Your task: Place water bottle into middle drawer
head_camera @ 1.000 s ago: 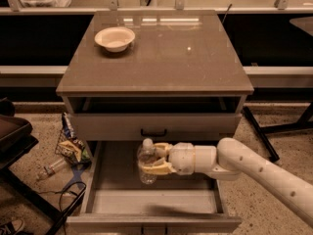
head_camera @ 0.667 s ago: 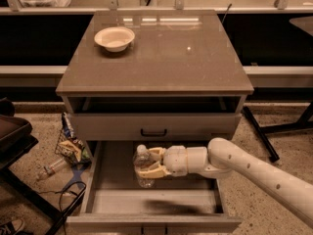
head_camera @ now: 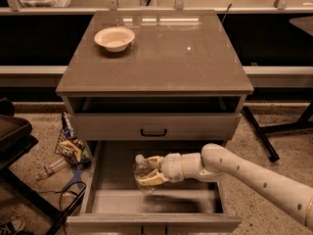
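Gripper (head_camera: 143, 171) is seen low centre of frame, inside the open middle drawer (head_camera: 193, 203), carried in from the lower right by the white arm (head_camera: 254, 177). Jaws are clamped on the water bottle (head_camera: 140, 164); the pale fingers (head_camera: 149, 181) are wrapped round its body and held apart only by the bottle's width. Bottle is held roughly upright, white cap up and tipped slightly left, base low over the drawer floor. Contact with the floor cannot be told.

Edges, left to right:
- Lower left, outside the drawer: a wire basket (head_camera: 71, 148) of wrappers and a small bottle (head_camera: 49, 171) are seen on the ground, apart from the drawer's left wall.
- A strip of bare drawer floor is left between the left wall and the held bottle.
- Just above the cap, the rear of the drawer is overhung by the drawer front (head_camera: 112, 127) with the black handle (head_camera: 153, 131).
- Further up, the cabinet top (head_camera: 186, 62) is seen, with a bowl (head_camera: 114, 37) at its upper left.
- Bare floor is left between bottle and front wall, and to the right beneath the arm.
- The right wall is crossed from above by the arm.
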`<state>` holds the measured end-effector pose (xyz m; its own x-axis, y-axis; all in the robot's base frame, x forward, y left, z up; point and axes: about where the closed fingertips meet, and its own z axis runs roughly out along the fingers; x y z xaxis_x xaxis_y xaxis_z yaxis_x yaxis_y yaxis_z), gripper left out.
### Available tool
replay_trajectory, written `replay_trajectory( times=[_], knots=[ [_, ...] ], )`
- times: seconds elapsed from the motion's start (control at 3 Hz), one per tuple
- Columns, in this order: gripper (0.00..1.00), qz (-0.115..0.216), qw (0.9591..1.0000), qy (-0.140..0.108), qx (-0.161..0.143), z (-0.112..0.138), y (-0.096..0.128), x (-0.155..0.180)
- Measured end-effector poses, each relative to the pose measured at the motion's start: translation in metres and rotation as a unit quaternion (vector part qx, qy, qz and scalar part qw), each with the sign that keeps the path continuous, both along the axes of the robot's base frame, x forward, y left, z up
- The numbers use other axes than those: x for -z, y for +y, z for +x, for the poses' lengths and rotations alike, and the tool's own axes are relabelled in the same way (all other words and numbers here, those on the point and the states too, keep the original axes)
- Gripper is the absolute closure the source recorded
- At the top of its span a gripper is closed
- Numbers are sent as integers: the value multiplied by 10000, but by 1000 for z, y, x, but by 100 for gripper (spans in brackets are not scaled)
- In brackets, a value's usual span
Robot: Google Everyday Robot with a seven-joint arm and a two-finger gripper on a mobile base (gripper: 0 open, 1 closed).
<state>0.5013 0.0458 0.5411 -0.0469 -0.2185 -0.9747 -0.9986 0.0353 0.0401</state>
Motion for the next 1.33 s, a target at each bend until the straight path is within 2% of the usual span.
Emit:
replay_trajectory(
  times=[0.33,1.33],
  knots=[
    [100,-27,9998,175,89,-1,0,35],
    [100,103,9989,353,280,0,12,78]
  ],
)
